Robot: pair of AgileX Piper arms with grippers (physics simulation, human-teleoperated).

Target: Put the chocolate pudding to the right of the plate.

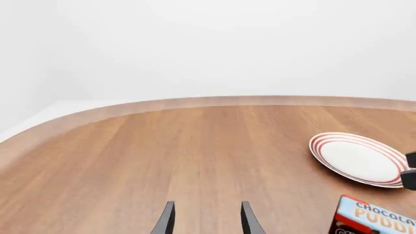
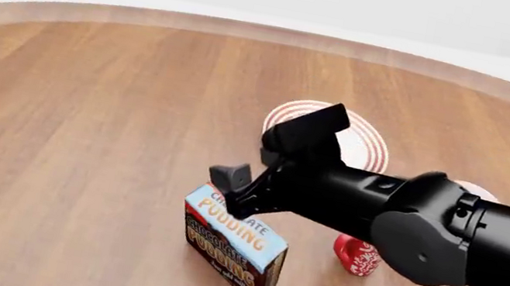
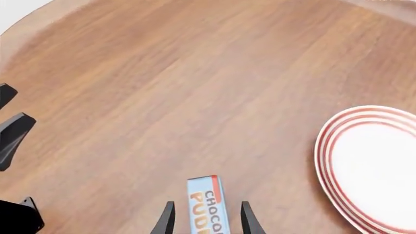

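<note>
Brown wooden desk (image 2: pixel 104 108) carries the light-blue-topped chocolate pudding carton (image 2: pixel 230 253), lying near the front, closer to the camera than the round white plate with red rings (image 2: pixel 368 146). The black right gripper (image 3: pixel 202 219) straddles the carton's end, fingers spread on either side. The left gripper (image 1: pixel 204 219) hangs spread and empty over bare wood at the front left.

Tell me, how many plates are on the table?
1. The plate sits mid-table, just past the chocolate pudding, partly behind the right arm. That arm could hide something else.
</note>
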